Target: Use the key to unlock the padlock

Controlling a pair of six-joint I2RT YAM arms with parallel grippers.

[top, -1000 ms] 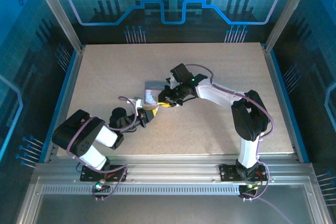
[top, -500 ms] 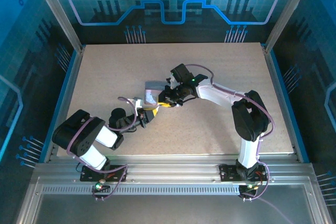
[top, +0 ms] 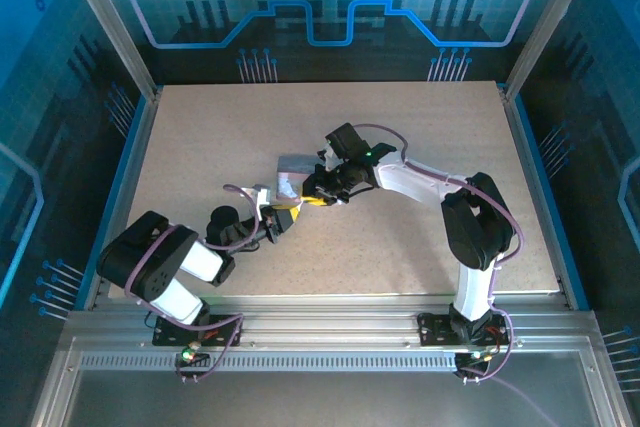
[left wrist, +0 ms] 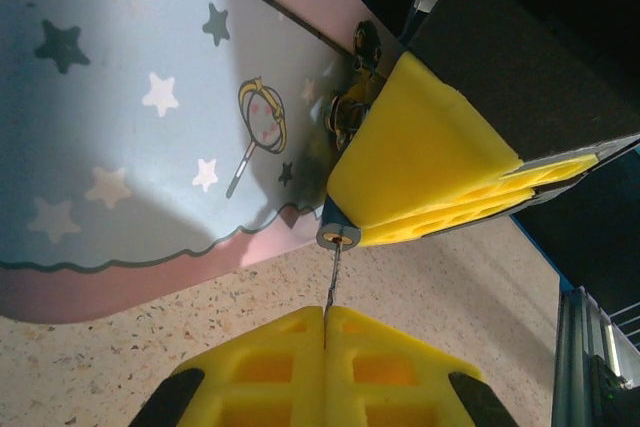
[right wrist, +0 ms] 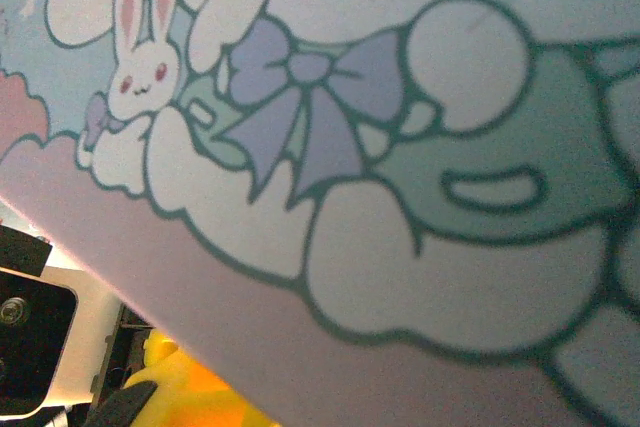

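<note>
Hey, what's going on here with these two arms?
The right gripper is clamped on the padlock, holding it well off the table against the cartoon-printed tin. The left gripper is shut on the key, whose tip meets the keyhole in the padlock's end. How far it is in is hard to tell.
</note>
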